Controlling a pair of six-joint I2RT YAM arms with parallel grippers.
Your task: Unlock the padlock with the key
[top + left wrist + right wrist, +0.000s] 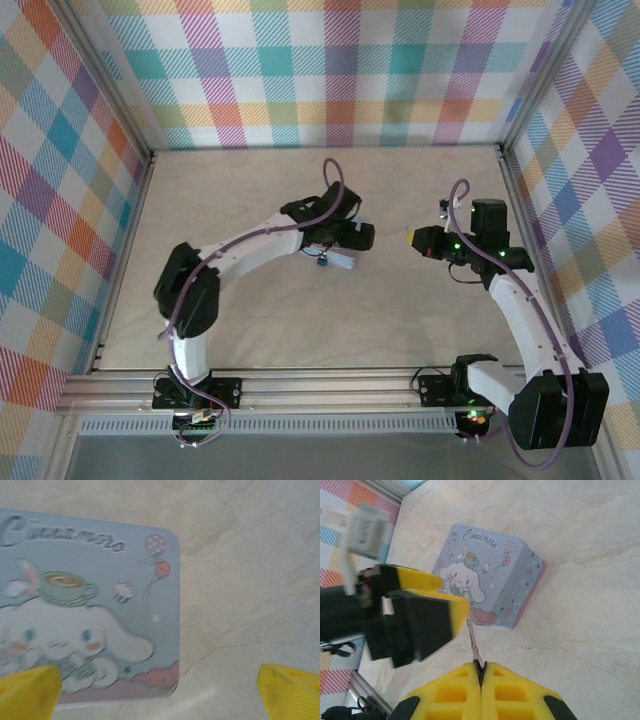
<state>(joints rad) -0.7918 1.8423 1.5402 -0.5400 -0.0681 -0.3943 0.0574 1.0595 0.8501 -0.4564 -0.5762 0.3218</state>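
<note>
The right gripper [481,672] pinches the key [474,647] between its pressed-together yellow fingers, the silver end pointing toward the light-blue box. The box lies face up on the marbled table [580,555], near the middle. The left gripper [160,695] hovers just above it with fingers spread wide, holding nothing.

We see bright even light, faint soft shadows on the pale marbled tabletop [300,330], the light-blue rounded box with a white cartoon character [100,605] a little blurred up close
</note>
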